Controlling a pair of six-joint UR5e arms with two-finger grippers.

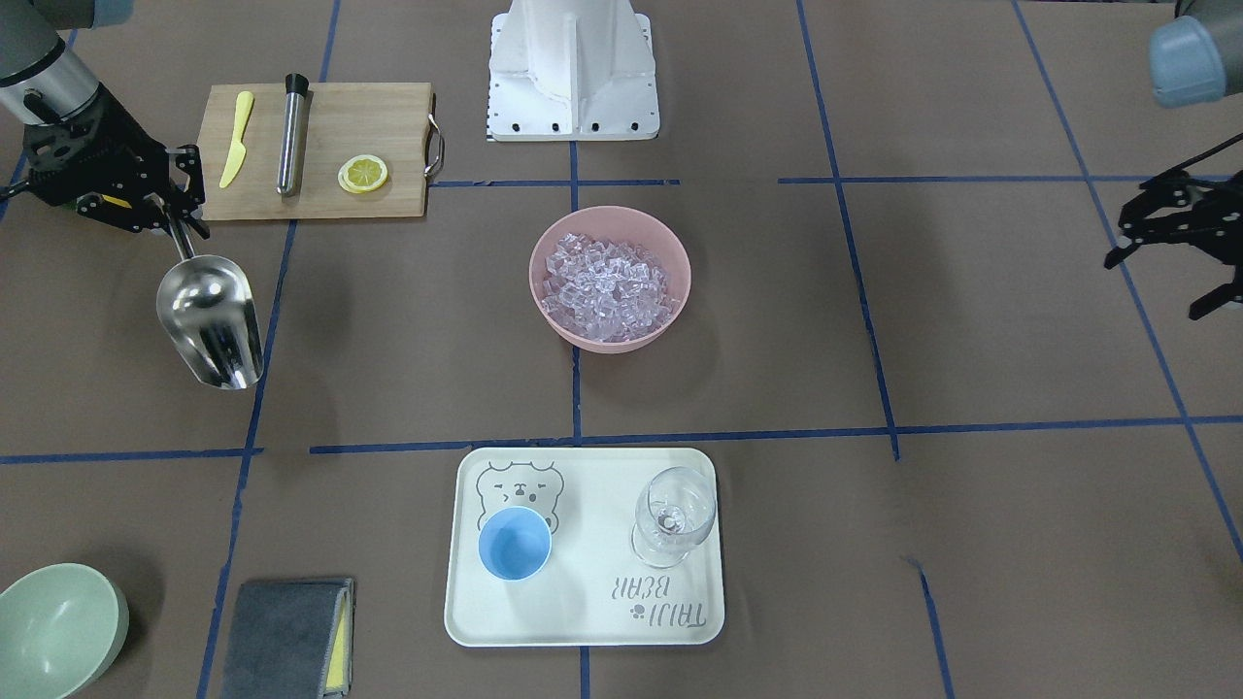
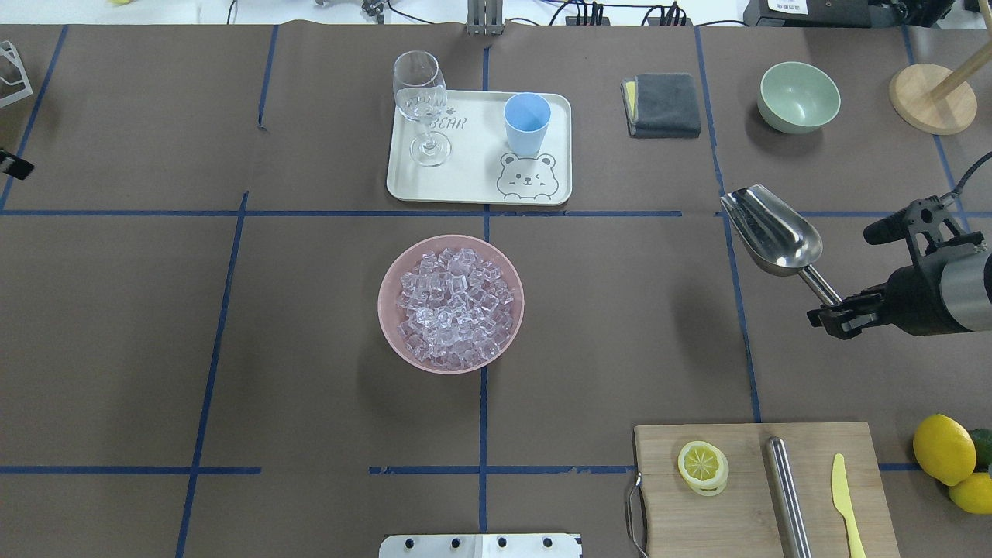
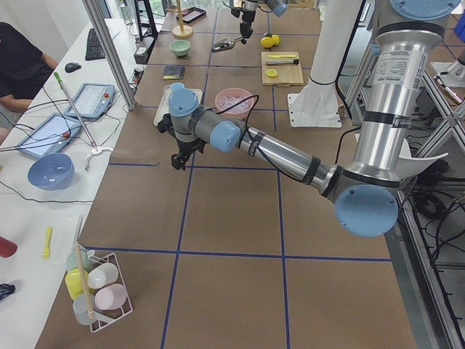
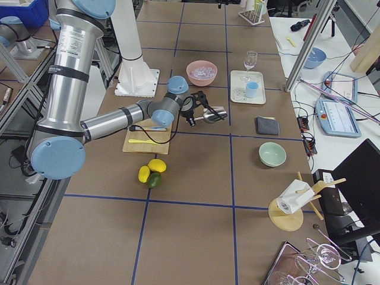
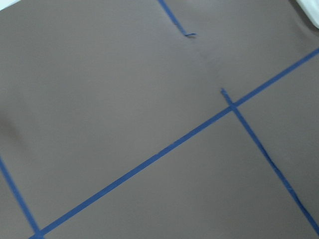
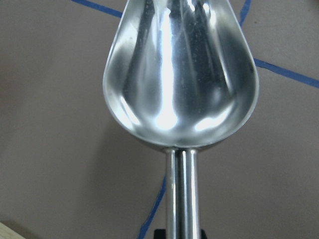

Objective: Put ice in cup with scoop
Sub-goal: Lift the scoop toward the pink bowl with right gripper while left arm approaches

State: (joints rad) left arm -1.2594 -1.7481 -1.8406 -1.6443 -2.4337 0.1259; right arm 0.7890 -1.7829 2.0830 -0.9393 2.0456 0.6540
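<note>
Steel scoop (image 1: 209, 320), empty, is clenched by right fingers (image 2: 835, 316) well apart from the pink bowl (image 1: 610, 340); digging steeply could scatter ice (image 1: 607, 282). Left fingers (image 1: 1219, 299) spread.

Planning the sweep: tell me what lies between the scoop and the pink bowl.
Only bare table, crossed by a blue tape line, separates the scoop and the pink bowl; the overhead view shows it.

— Shiny stainless-steel scoop (image 6: 179, 74): polished smooth, mirror-bright, throwing back the lights.
— Small clear ice cubes (image 1: 607, 288) look glassy and glistening; the round pink plastic bowl (image 1: 610, 221) looks matt.
— Small light-blue plastic cup (image 1: 515, 544) and cream plastic tray (image 1: 524, 616): smooth, low sheen.
— Brown paper table covering (image 1: 971, 320), matt. Pale wooden cutting board (image 1: 379, 116), fine-grained. Folded dark-grey cloth (image 1: 282, 631), soft and nappy.
</note>
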